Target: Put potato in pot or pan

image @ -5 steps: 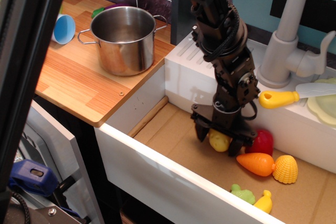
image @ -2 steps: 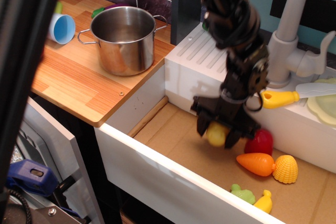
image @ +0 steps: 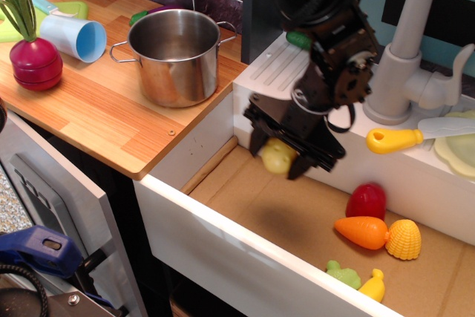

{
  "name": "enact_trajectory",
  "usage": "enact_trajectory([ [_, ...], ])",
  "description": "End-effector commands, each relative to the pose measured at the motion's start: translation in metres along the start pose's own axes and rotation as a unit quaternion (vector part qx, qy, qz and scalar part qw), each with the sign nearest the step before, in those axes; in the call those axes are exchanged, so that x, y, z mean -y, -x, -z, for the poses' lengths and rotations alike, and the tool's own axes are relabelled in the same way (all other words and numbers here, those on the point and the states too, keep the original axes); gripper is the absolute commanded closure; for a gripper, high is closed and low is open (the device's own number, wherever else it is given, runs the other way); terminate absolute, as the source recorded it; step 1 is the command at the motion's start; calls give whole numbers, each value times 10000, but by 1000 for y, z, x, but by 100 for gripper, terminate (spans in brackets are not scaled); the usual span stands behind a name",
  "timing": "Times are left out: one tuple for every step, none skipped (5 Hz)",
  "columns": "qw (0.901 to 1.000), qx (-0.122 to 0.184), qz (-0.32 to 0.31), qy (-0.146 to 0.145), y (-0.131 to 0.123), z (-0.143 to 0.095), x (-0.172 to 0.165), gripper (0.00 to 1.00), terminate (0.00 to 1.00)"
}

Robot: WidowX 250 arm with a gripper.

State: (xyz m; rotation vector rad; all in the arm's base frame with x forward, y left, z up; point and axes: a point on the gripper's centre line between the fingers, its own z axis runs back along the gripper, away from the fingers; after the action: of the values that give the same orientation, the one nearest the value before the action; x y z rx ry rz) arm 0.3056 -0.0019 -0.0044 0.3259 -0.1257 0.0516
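**Potato held above the sink**

Near the frame's centre, we see the black gripper (image: 280, 155) clenched on the small pale yellow toy potato (image: 277, 157), held clear above the cardboard-lined white sink (image: 223, 235). Up and left of it, the shiny steel two-handled pot (image: 175, 56) stands on the wooden counter (image: 111, 120).

Right of and below the gripper (image: 280, 153): red toy (image: 366, 200), carrot (image: 361, 231), corn (image: 403, 240), green toy (image: 344, 273), banana-like toy (image: 373, 285). Far left on counter (image: 111, 120): blue cup (image: 75, 37), radish (image: 33, 61)
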Motion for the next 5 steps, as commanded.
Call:
enact_trajectory([
  [9970, 593, 99, -482, -27, -41, -54, 100, 0],
  [9931, 714, 416, -831, -49, -58, -85, 100, 0],
  [9871, 685, 806, -1203, -72, -83, -115, 100, 0],
  [9830, 674, 954, -1417, -81, -108, -137, 100, 0],
  [9825, 661, 1071, -1375, -82, -116, -155, 100, 0],
])
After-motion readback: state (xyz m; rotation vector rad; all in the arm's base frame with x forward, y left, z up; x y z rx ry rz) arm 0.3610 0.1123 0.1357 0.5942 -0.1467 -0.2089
